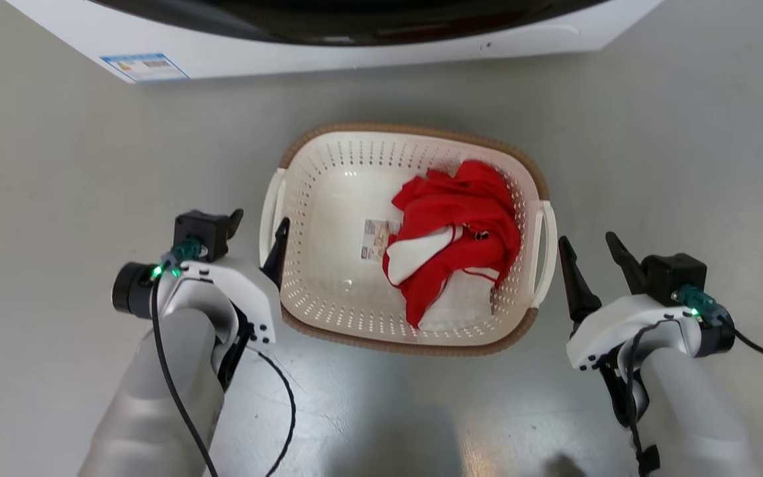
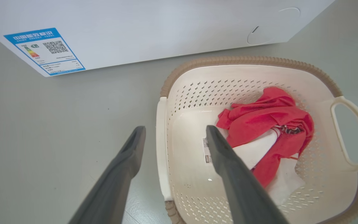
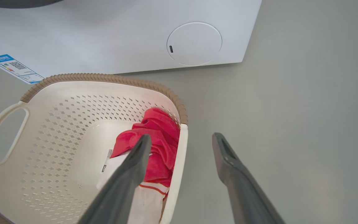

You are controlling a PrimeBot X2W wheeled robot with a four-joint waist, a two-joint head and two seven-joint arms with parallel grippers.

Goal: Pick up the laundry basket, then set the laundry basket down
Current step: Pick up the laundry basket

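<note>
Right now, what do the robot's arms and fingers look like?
Each arm is a smooth, pale grey tube ending in a white wrist shell. The left gripper and right gripper each have two long, dark grey, pointed fingers. A black box sits on each wrist, with a teal plug and a little green light. Thin black cables run down both arms.

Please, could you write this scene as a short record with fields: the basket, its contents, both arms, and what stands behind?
basket: laundry basket, standing on the grey floor
contents: red and white clothes in its right half; a label on the bottom
left arm: jaws open, left handle between them
right arm: jaws open at the right handle; contact unclear
behind: white washing machine
grip: neither handle clamped yet
</note>
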